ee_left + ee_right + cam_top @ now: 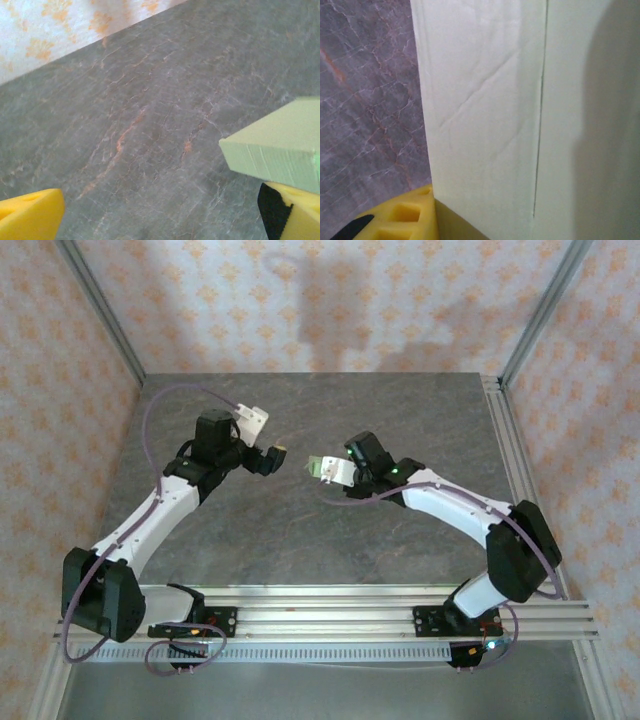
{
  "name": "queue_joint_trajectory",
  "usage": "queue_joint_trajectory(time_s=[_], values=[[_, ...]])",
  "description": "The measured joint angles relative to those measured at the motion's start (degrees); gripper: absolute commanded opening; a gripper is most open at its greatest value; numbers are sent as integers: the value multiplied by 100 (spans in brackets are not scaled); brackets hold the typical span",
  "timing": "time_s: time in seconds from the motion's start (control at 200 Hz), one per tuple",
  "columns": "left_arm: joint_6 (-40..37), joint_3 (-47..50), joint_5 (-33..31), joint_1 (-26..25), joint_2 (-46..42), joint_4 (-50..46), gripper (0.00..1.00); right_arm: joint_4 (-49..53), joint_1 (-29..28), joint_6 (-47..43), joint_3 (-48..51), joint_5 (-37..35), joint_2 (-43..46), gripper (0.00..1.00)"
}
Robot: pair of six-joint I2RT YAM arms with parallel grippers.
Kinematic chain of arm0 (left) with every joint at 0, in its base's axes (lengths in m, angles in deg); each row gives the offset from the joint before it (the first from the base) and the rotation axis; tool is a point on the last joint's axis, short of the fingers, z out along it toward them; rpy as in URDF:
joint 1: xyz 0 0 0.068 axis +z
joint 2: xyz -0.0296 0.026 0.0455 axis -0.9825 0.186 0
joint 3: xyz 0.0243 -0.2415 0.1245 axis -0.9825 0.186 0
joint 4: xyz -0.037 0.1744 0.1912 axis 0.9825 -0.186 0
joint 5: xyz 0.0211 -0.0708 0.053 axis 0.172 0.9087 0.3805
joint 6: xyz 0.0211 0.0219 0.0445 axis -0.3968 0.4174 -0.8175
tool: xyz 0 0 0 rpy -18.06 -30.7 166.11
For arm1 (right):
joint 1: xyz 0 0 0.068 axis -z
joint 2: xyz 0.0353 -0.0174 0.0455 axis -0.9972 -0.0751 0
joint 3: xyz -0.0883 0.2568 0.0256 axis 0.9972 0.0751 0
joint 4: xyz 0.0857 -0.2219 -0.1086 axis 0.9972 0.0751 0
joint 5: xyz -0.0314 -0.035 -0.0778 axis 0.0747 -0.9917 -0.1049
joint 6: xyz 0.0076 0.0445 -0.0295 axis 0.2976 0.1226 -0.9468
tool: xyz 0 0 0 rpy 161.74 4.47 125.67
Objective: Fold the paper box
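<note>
Yellow left fingers [278, 454]: spread wide, nothing between them, grey marbled surface [300, 530] below. Left wrist camera: one yellow tip at lower left, the other at lower right, a wide gap between. A corner of the paper box [328, 470] shows just above the lower-right tip; touching or just clear, cannot tell. From here the box reads as a thick pale green slab, edge toward the lens, up off the surface.

Overhead: left fingers point right toward the box, tips near it, a small gap visible between. The white-and-black left arm [150, 525] bends back to its base at the near edge.

Paper box: pale green, small flat box shape, held off the surface at the tips of the right fingers [345, 473], on their left side, between the two sets of fingers.

Right fingers: clamped on the paper box. Right wrist camera: pale green card face close up, with a faint diagonal crease and a straight vertical seam. One yellow finger is pressed against its lower-left edge, with the surface beyond to the left.
</note>
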Motion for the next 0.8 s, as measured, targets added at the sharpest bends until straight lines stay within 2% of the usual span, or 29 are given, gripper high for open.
queue_joint_trajectory(time_s=[0.26,0.621,0.801], values=[[-1270,2,748,7,42,-76,100,627,105,153,-37,258,85,36],[-2334,238,1751,-205,391,-188,100,1104,271,264,-37,529,468,36],[-2730,245,2059,-337,699,-205,100,1228,341,319,-37,702,481,36]])
